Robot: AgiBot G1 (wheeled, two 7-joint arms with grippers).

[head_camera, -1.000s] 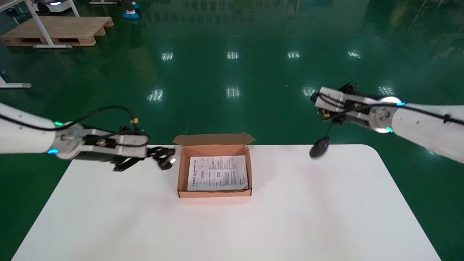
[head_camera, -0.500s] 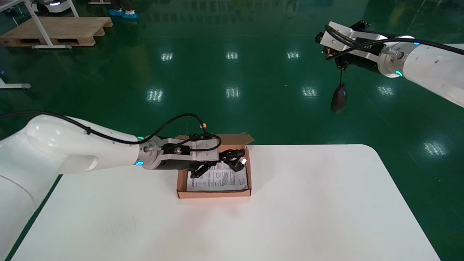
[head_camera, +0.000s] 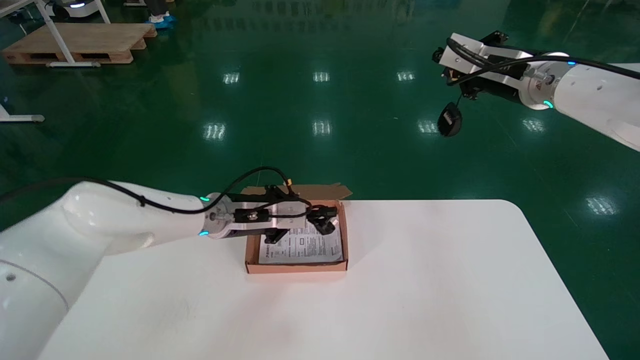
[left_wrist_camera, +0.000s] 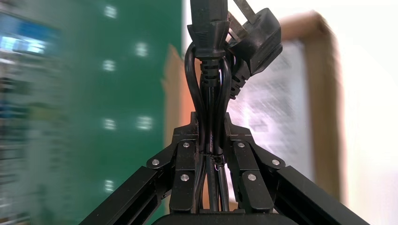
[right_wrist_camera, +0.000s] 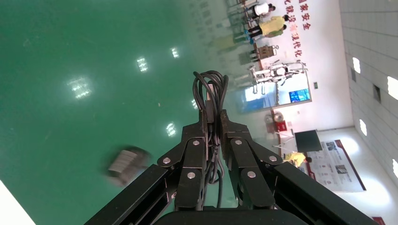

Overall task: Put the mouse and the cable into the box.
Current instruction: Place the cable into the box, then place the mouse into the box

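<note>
Table (head_camera: 400, 300): white, with rounded corners, filling the lower part of the head view; green floor lies beyond its far edge.

Box (head_camera: 296, 267): open brown cardboard, standing near the table's far edge and a little left of centre, its lid flap folded back over that edge. Its rim also shows blurred in the left wrist view (left_wrist_camera: 328, 93).

Leaflet (head_camera: 300, 247): a printed white sheet lying flat on the box's floor and covering most of it.

Left gripper (head_camera: 320, 220): reaches in from the left, over the far right part of the box. Its fingers (left_wrist_camera: 187, 159) are closed tight around a bundled lead.

Right gripper (head_camera: 462, 92): raised high, well beyond the table's far right corner, over the floor. Its fingers (right_wrist_camera: 195, 154) are pinched together on the looped mouse cord (right_wrist_camera: 211, 84).

Cable (left_wrist_camera: 211, 70): black power lead folded into a bundle, plug at its free end, clamped in the left gripper above the leaflet. Whether it touches the sheet cannot be told.

Mouse (head_camera: 449, 121): black, dangling by its cord just below the right gripper, in the air over the floor and well apart from the box.
</note>
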